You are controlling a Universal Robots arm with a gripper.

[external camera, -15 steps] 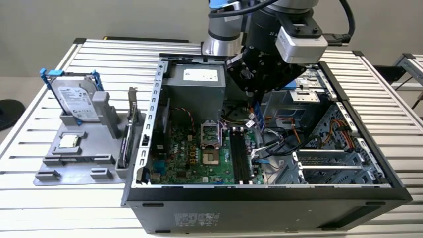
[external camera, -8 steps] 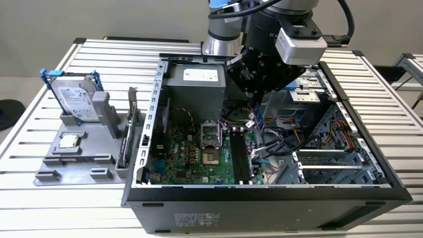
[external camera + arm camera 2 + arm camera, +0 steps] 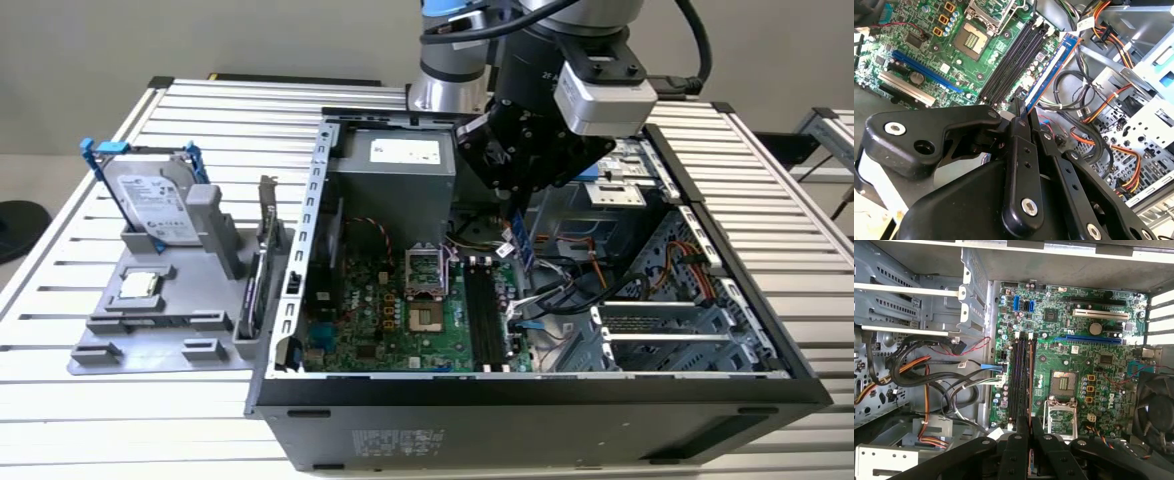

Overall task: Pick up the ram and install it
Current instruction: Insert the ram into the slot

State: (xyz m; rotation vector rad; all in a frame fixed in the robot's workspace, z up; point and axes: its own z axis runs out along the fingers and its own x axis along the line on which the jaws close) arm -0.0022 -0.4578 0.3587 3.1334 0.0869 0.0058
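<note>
A ribbed aluminium table [image 3: 107, 400] is carrying an open black steel computer case [image 3: 561, 420] with a green motherboard [image 3: 387, 310] lying flat inside. The black gripper [image 3: 1021, 112] is hanging above the long black memory slots [image 3: 1019, 380], its flat fingers [image 3: 1023, 165] pinched tight on the ram [image 3: 1046, 72], a thin blue stick held on edge well above the slots.

Even, bright overhead light washes the slatted worktop [image 3: 747, 170] pale in the exterior view. The computer case [image 3: 534, 400] interior sits dimmer. In both wrist views the near black tool [image 3: 1019, 107] looks perhaps slightly soft.
</note>
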